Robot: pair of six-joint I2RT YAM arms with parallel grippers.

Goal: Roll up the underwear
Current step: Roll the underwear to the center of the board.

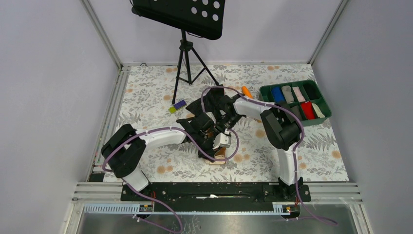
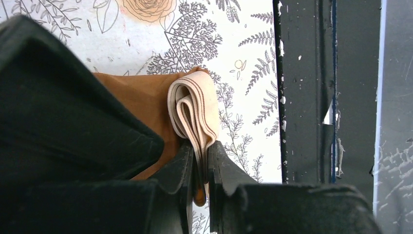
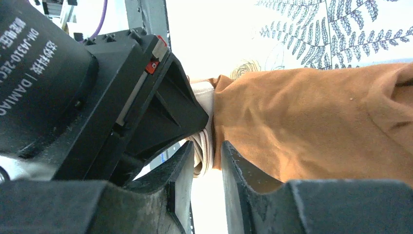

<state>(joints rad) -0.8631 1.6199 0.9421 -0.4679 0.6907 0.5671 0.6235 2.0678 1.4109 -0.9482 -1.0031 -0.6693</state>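
Both arms reach inward, left gripper (image 2: pixel 200 152) pinching the underwear (image 2: pixel 141 97).

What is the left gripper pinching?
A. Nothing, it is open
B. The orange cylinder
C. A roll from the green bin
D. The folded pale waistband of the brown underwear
D: the left wrist view shows the left gripper with its jaws closed on the folded pale waistband of the brown underwear.
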